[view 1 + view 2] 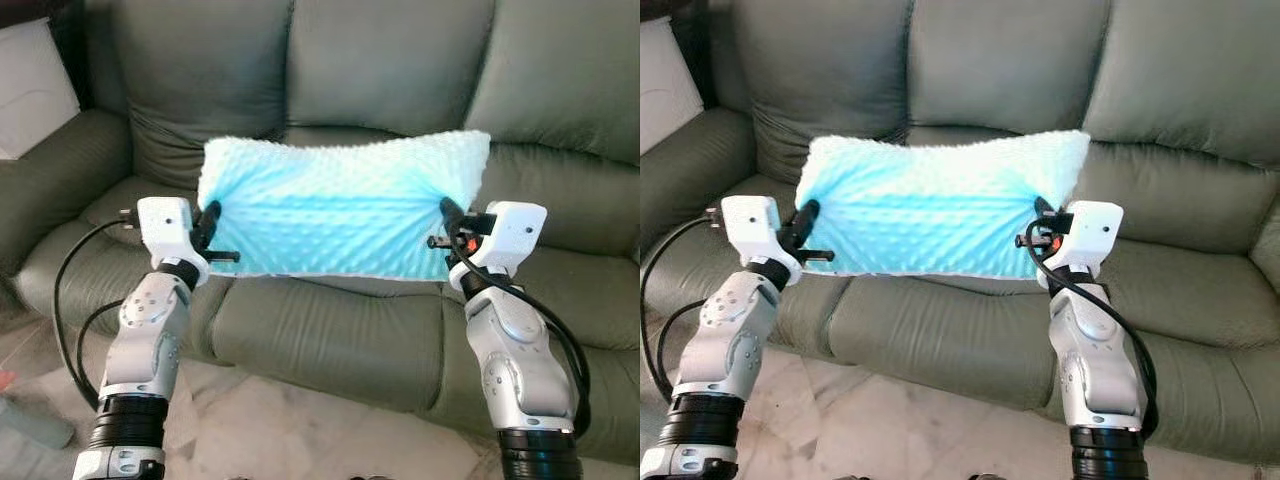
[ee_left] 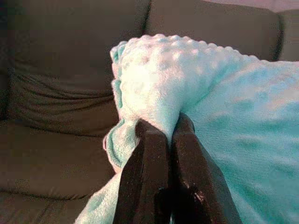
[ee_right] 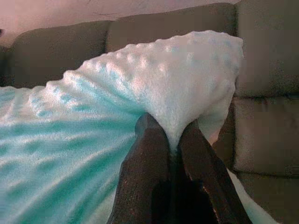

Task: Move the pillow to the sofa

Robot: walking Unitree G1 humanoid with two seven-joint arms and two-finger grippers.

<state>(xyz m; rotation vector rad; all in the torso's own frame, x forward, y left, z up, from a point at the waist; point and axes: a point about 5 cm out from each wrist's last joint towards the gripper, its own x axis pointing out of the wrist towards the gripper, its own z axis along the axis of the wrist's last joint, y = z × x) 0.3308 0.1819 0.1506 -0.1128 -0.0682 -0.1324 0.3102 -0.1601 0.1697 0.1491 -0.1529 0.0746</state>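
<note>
A light blue dotted pillow (image 1: 340,205) hangs stretched between my two grippers, over the front of the sofa's seat cushions. My left gripper (image 1: 210,222) is shut on the pillow's left edge, the fabric (image 2: 154,88) pinched between its black fingers (image 2: 147,177). My right gripper (image 1: 448,212) is shut on the right edge, where the pillow (image 3: 140,84) bunches up between its fingers (image 3: 147,168). The grey-green leather sofa (image 1: 330,320) lies right behind and under the pillow.
The sofa has a left armrest (image 1: 60,170) and tall back cushions (image 1: 390,60). A white object (image 1: 30,85) leans beyond the armrest at far left. Pale tiled floor (image 1: 260,430) runs before the sofa, with something grey (image 1: 35,420) lying at lower left.
</note>
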